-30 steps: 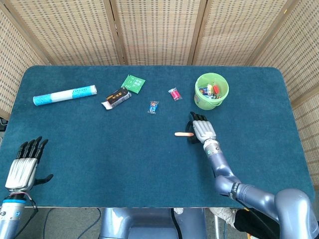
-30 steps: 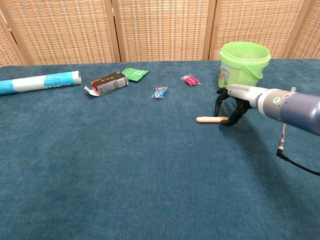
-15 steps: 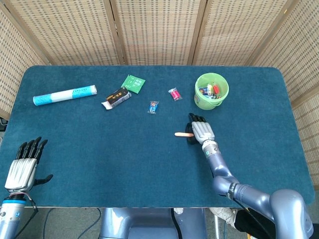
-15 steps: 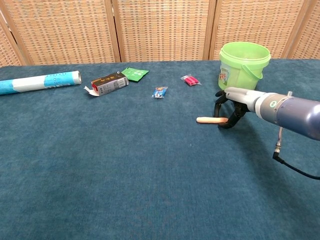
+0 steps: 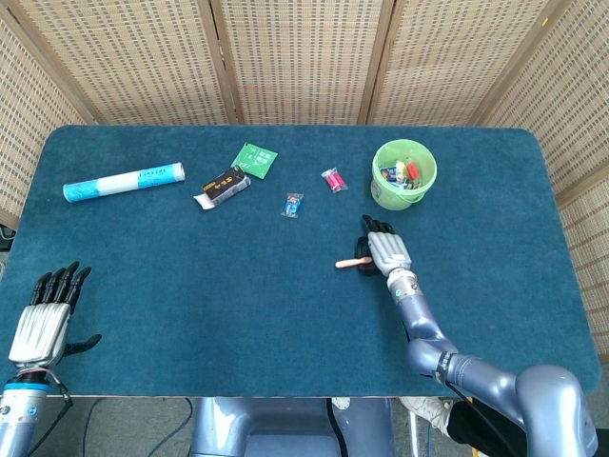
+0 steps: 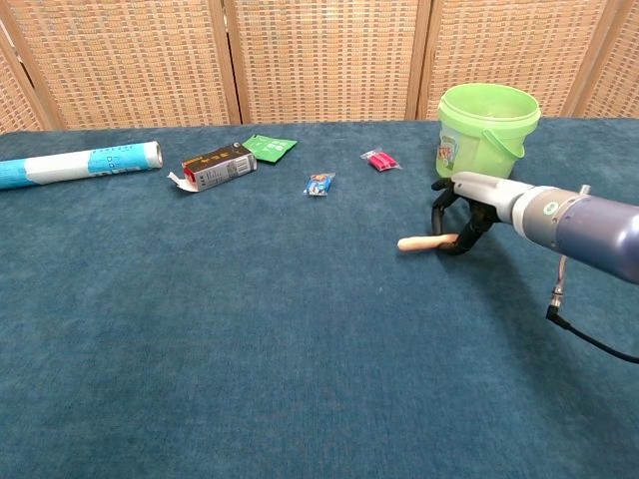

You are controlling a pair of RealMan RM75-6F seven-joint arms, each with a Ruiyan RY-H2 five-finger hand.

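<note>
Small peach-coloured stick (image 5: pixel 353 262) (image 6: pixel 426 242) lies on the dark teal felt tabletop (image 5: pixel 238 295) (image 6: pixel 250 349), right of centre in the head view, slightly tilted there. Its right end sits under the right hand's dark fingertips (image 6: pixel 451 245).

Right hand (image 5: pixel 384 249) (image 6: pixel 469 210): palm down, fingers arched to the table, tips on or around the stick's right end. Chest view shows the stick end touching the fingertips; cannot tell if it is truly pinched or only touched. The stick rests on the felt, not lifted.

Left hand (image 5: pixel 43 319): lower left of the head view, at the table's near edge, fingers spread and straight, holding nothing. Not in the chest view.

Around it:
- Light green plastic bucket (image 5: pixel 404 175) (image 6: pixel 487 130), just behind the right hand, towards the upper right; small coloured items inside, seen in the head view.
- Pink wrapped sweet (image 5: pixel 333 179) (image 6: pixel 379 160), left of the bucket.
- Blue wrapped sweet (image 5: pixel 293 204) (image 6: pixel 319 184), further left, near frame centre.
- Black and orange carton (image 5: pixel 223 185) (image 6: pixel 214 167), open flap at its left end; flat green sachet (image 5: pixel 254 158) (image 6: pixel 270 148) just behind it.
- White and cyan tube (image 5: pixel 124 181) (image 6: pixel 75 165), far upper left, lying on its side.

Nothing lies between the right hand and the bucket. Woven rattan screen (image 5: pixel 304 57) (image 6: pixel 319 60) behind the table.
</note>
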